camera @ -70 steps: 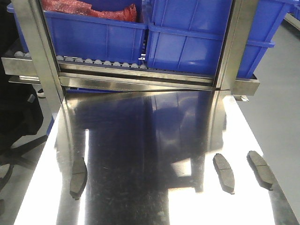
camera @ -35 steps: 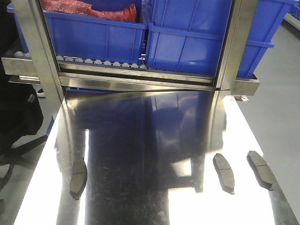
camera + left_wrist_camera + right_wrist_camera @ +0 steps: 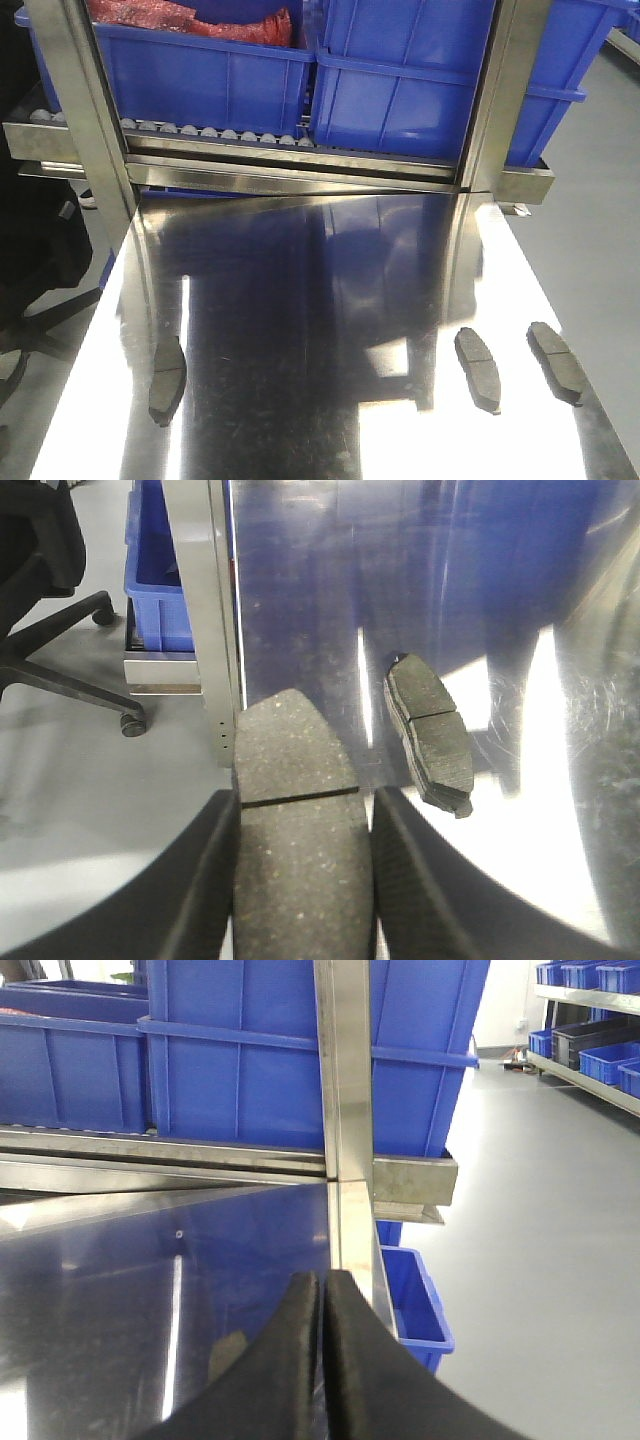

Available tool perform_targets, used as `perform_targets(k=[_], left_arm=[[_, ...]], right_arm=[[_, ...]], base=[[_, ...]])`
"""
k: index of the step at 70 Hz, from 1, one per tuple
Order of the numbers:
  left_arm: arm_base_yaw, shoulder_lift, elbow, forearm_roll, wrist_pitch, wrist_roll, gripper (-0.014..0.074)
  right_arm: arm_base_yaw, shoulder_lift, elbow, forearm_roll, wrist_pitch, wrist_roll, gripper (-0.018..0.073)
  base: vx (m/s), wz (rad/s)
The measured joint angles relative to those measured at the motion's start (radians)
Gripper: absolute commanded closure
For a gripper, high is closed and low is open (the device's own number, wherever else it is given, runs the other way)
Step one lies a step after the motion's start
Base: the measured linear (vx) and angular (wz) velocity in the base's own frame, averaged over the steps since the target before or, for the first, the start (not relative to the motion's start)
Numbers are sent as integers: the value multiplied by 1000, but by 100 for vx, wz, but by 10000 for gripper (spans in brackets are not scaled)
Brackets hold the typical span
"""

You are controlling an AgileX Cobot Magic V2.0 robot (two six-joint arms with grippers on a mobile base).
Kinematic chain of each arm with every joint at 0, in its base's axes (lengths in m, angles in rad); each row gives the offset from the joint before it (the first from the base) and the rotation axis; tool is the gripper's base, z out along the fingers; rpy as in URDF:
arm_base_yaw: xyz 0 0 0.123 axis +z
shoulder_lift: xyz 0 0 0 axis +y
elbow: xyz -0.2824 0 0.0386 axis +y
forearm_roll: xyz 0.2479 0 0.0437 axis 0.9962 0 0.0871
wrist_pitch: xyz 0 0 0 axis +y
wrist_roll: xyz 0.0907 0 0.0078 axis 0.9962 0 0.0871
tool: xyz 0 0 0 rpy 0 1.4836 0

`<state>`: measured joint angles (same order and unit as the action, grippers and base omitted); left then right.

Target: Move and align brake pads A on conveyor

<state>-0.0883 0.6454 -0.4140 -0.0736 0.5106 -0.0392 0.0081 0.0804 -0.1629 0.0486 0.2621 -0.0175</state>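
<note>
Three brake pads A lie on the shiny steel tabletop (image 3: pixel 300 330) in the front view: one at the left edge (image 3: pixel 167 380) and two at the right (image 3: pixel 478 368) (image 3: pixel 556 362). No gripper shows in that view. In the left wrist view my left gripper (image 3: pixel 305 798) is shut on another dark-grey brake pad (image 3: pixel 295 780), its black fingers (image 3: pixel 205 880) pressed against both long sides. A loose brake pad (image 3: pixel 430 735) lies on the steel just beyond, to the right. My right gripper (image 3: pixel 322 1276) is shut on nothing above the tabletop's right edge. The conveyor is at the back.
Blue bins (image 3: pixel 420 80) sit on a roller track (image 3: pixel 210 133) at the back, behind steel uprights (image 3: pixel 85 120) (image 3: pixel 500 100). A black office chair (image 3: pixel 50 610) stands off the left edge. A blue bin (image 3: pixel 415 1300) sits on the floor at the right.
</note>
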Motion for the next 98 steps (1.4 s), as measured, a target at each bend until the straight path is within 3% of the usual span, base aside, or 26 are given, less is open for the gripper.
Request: perform_targets(k=[15, 31, 38, 51, 60, 73, 98], left_arm=[[0, 0, 0, 0, 0, 1, 496], [0, 0, 0, 0, 0, 1, 496], [0, 0, 0, 0, 0, 1, 496], [0, 0, 0, 0, 0, 1, 496], [0, 0, 0, 0, 0, 1, 496], [0, 0, 0, 0, 0, 1, 496], [0, 0, 0, 0, 0, 2, 496]], right_arm=[[0, 319, -307, -36, 195, -23, 561], [0, 516, -405, -49, 279, -26, 503], [0, 533, -405, -49, 285, -26, 366], [0, 533, -405, -88, 286, -26, -15], [0, 533, -405, -97, 279, -11, -166], [0, 648, -446, -135, 336, 44, -157], [0, 1159, -722, -153, 506, 73, -118]], base=[[0, 0], [0, 0], [0, 0], [0, 0], [0, 0], [0, 0], [0, 0]])
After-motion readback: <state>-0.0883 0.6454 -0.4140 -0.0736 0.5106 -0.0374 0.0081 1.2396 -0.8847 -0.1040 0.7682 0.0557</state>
